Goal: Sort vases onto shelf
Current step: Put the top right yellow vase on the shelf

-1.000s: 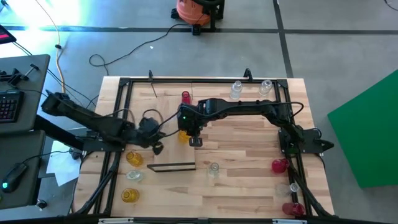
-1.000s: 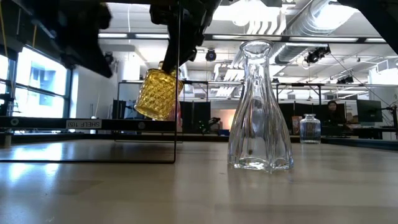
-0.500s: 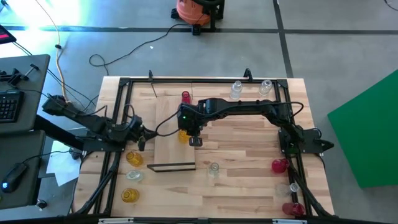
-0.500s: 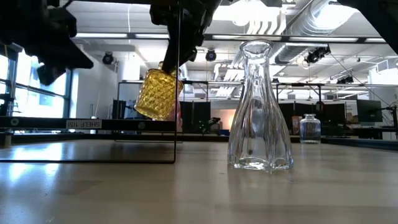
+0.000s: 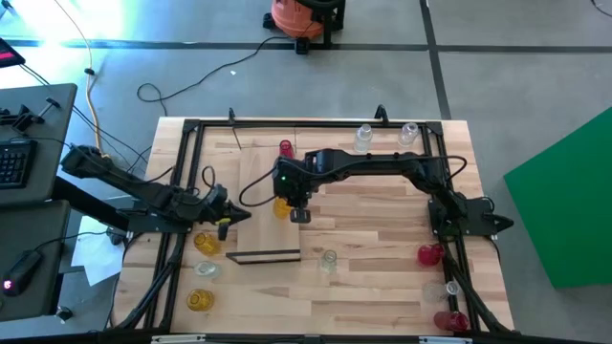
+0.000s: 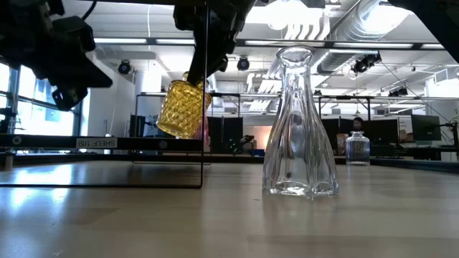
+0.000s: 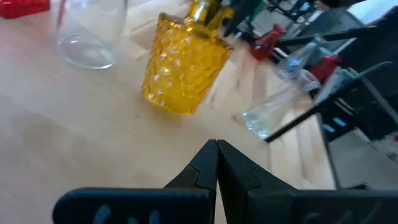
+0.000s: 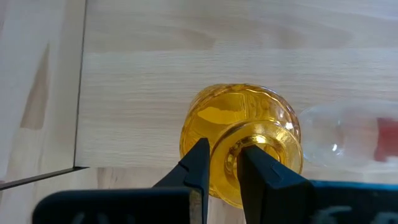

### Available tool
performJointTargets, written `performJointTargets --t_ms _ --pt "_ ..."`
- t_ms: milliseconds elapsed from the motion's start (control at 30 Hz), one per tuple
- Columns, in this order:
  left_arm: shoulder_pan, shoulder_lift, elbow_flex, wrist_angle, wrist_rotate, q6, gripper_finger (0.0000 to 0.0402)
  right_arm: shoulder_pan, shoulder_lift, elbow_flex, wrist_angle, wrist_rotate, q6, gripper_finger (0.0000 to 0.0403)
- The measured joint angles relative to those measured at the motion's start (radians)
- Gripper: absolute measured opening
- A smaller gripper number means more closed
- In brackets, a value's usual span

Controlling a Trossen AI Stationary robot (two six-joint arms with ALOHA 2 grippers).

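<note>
My right gripper (image 8: 225, 167) hangs over the light-wood shelf (image 5: 256, 186), shut on a yellow patterned vase (image 8: 239, 146) (image 6: 183, 107) that floats tilted above the board. My left gripper (image 7: 216, 158) is shut and empty, raised near the shelf's left edge (image 5: 229, 216), pointing toward the held vase (image 7: 185, 62). A red vase (image 5: 285, 148) stands on the shelf's far end. On the tabletop stand a yellow vase (image 5: 206, 244), a clear one (image 5: 203, 270) and another yellow one (image 5: 198, 299) at the near left, and a clear vase (image 5: 329, 258) (image 6: 297, 122) stands near the shelf's near right corner. My right gripper pinches the yellow vase's mouth rim (image 8: 231, 155) between its two fingers. One finger (image 8: 261, 168) seems to reach inside the mouth and the other (image 8: 198, 165) lies outside. The fingers slant down from above. The vase hangs below them, tilted and clear of the shelf.
Two clear vases (image 5: 363, 139) (image 5: 409, 134) stand at the table's far right. A red vase (image 5: 428, 254), a clear one (image 5: 452, 290) and a red one (image 5: 449, 320) stand along the near right. A black frame (image 5: 191, 124) runs round the slatted tabletop.
My left gripper has shifted slightly toward the table's near side and tipped closer to level, staying shut and empty. The yellow vase has stayed where it was.
</note>
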State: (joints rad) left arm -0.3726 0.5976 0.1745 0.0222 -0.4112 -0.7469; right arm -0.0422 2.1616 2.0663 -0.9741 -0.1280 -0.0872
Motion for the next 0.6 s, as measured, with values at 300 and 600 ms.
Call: performJointTargets --t_ms 300,600 --pt "0.117 0.178 0.002 0.223 0.113 0.060 0.0000 -0.006 -0.001 0.000 0.009 -0.005 -0.004 0.0035" --pt "0.204 0.394 0.002 0.406 0.255 0.069 0.0000 -0.006 -0.001 0.000 0.009 -0.006 -0.007 0.0035"
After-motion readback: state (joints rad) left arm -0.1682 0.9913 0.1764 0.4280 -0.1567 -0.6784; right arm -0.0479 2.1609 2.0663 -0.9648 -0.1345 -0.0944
